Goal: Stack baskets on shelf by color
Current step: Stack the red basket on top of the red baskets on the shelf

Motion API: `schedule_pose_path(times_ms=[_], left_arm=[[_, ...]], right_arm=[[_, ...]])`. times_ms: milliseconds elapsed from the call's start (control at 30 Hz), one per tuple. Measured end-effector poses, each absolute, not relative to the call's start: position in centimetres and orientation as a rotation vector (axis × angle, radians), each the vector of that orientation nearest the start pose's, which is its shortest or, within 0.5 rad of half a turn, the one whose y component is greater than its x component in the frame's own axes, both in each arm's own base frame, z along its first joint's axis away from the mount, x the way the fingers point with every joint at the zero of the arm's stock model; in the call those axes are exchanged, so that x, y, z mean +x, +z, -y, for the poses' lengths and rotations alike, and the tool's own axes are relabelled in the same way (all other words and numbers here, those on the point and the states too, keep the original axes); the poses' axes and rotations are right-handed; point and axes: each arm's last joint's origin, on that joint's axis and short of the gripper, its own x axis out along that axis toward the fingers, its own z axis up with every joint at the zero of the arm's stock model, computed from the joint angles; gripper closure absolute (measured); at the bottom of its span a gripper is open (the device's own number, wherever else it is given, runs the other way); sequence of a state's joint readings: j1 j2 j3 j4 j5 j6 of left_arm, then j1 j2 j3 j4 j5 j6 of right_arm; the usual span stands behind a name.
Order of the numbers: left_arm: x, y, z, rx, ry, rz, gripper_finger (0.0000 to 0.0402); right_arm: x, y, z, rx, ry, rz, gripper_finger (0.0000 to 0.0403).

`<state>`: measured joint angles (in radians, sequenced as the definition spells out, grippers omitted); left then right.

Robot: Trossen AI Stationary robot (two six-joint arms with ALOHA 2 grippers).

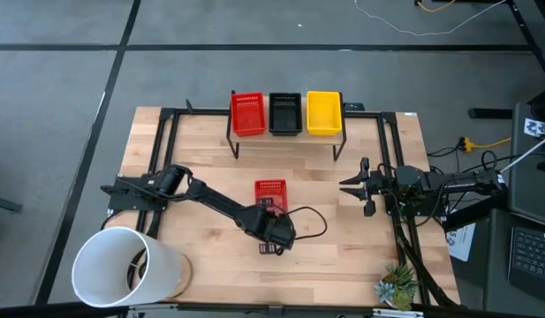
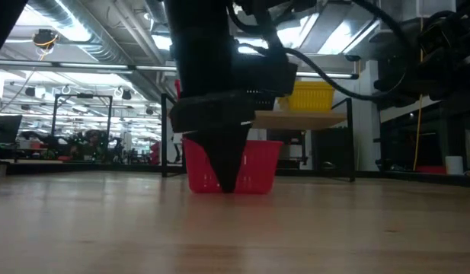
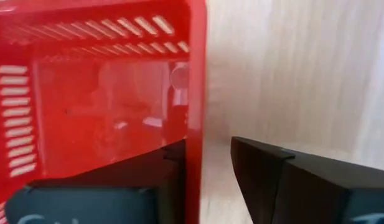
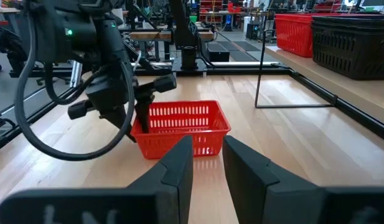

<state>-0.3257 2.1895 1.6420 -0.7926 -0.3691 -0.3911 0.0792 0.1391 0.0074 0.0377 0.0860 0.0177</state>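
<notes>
A red basket [image 1: 270,188] stands on its base on the tabletop, at the middle. My left gripper [image 3: 207,146] slants down over the basket's near end and is closing. One finger [image 3: 160,165] is inside the basket and the other [image 3: 266,171] outside, on either side of a side wall [image 3: 196,93]. At the far edge, the shelf [image 2: 299,119] carries a red basket [image 1: 247,114], a black basket [image 1: 284,113] and a yellow basket [image 1: 323,112] side by side. My right gripper [image 1: 353,187] waits open and level at the table's right side. My left gripper straddles the red basket's side wall [image 3: 196,93], coming from above and the near side. A gap shows between the outer finger and the wall. Whether the inner finger touches the wall, I cannot tell. The basket rests on the table.
A large white bucket [image 1: 122,265] lies at the near left corner. A small plant [image 1: 397,284] stands at the near right corner. A black cable [image 1: 312,221] loops beside my left gripper. Bare wood lies between the middle basket and the shelf.
</notes>
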Motion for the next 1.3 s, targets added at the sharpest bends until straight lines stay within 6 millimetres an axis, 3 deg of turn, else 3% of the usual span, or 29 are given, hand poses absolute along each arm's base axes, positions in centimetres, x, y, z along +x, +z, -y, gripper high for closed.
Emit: schedule_pose_path(times_ms=[67,200,300,567,700,767,900,1067,1200,1300], left_arm=[[41.4,14.7,12.9,0.099,0.276,-1.228,0.0323],[41.1,14.6,13.1,0.085,0.304,-1.227,0.0389],[41.5,15.8,13.8,0.086,0.293,-1.195,0.0398],[42.1,24.2,16.8,0.086,0.179,-1.137,0.0401],[40.6,30.0,16.0,0.243,0.262,-1.159,0.0401],[39.7,32.6,14.8,0.308,0.305,-1.167,0.0401],[37.3,35.9,10.9,0.389,0.340,-1.181,0.0401],[33.2,40.4,3.1,0.391,0.460,-1.141,0.0401],[30.2,42.1,-3.8,0.350,0.527,-1.140,0.0401],[29.3,41.9,-8.5,0.266,0.472,-1.090,0.0401]], right_arm=[[10.5,15.8,-0.6,0.010,-0.008,-0.094,0.0315],[10.5,15.8,-0.6,0.010,-0.007,-0.094,0.0315],[10.5,15.8,-0.6,0.010,-0.007,-0.094,0.0315],[10.5,15.8,-0.6,0.010,-0.008,-0.094,0.0315],[10.5,15.8,-0.6,0.010,-0.007,-0.094,0.0315],[10.5,15.8,-0.6,0.010,-0.007,-0.094,0.0315],[10.5,15.8,-0.6,0.010,-0.008,-0.093,0.0315],[10.5,15.8,-0.6,0.010,-0.007,-0.094,0.0315],[10.5,15.8,-0.6,0.010,-0.007,-0.094,0.0315],[10.5,15.8,-0.6,0.010,-0.008,-0.094,0.0315]])
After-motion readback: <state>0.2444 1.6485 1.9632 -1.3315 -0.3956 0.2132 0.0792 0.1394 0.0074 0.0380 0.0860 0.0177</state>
